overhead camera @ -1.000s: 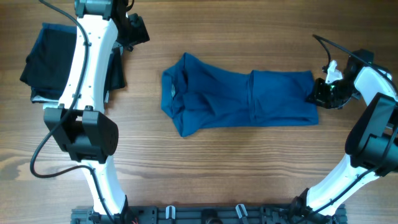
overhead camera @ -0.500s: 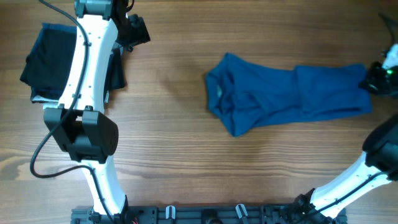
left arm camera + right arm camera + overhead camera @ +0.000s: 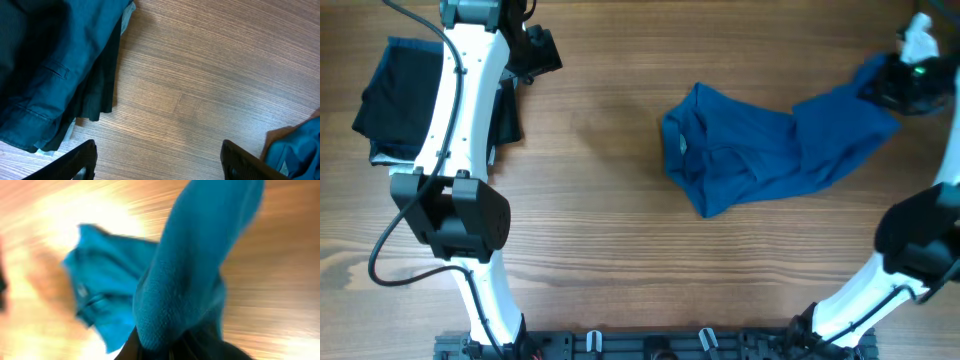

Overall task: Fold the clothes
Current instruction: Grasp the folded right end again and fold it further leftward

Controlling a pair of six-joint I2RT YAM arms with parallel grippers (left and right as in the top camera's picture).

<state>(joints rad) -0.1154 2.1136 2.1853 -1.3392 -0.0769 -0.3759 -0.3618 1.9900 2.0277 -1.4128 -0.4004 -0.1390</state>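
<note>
Medium-blue T-shirt (image 3: 760, 155), crumpled lengthwise, collar end flat on the table, far end lifted off it

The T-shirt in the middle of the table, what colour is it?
The soft T-shirt is plain medium blue, clearest overhead.

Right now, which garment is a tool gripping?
The blue T-shirt, held up at one end by the right tool; the dark folded garments lie ungripped.
</note>
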